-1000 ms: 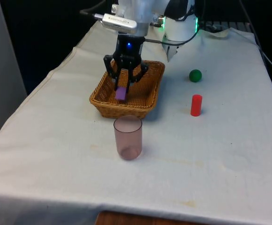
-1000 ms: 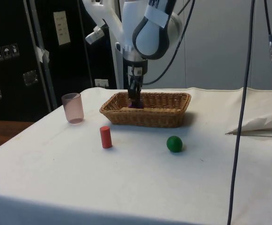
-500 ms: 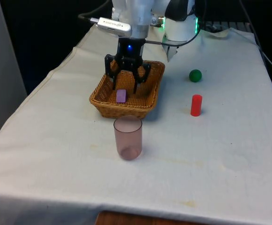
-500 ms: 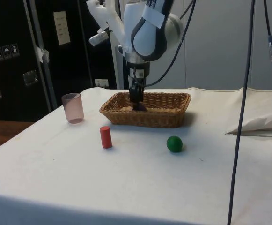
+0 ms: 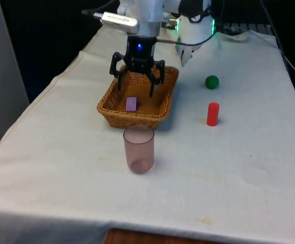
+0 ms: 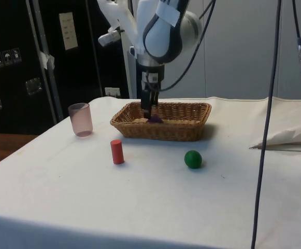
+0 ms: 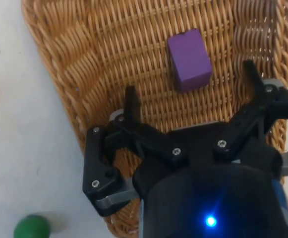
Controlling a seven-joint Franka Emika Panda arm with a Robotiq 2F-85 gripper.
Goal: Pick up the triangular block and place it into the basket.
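A small purple block lies free on the floor of the wicker basket, near the basket's end that faces the cup. My gripper hangs a little above the block, open wide, with nothing between its fingers. In the side view the gripper stands over the basket, and the purple block peeks over the rim. The wrist view looks down on the purple block resting on the basket weave, between and below the spread fingers of the gripper.
A translucent pink cup stands upright just in front of the basket. A red cylinder and a green ball sit on the cloth at the front view's right of the basket. Folded white cloth lies at the table's far edge in the side view.
The gripper went from shut on the purple block to wide open. The block dropped onto the basket floor, and the gripper rose a little above it.
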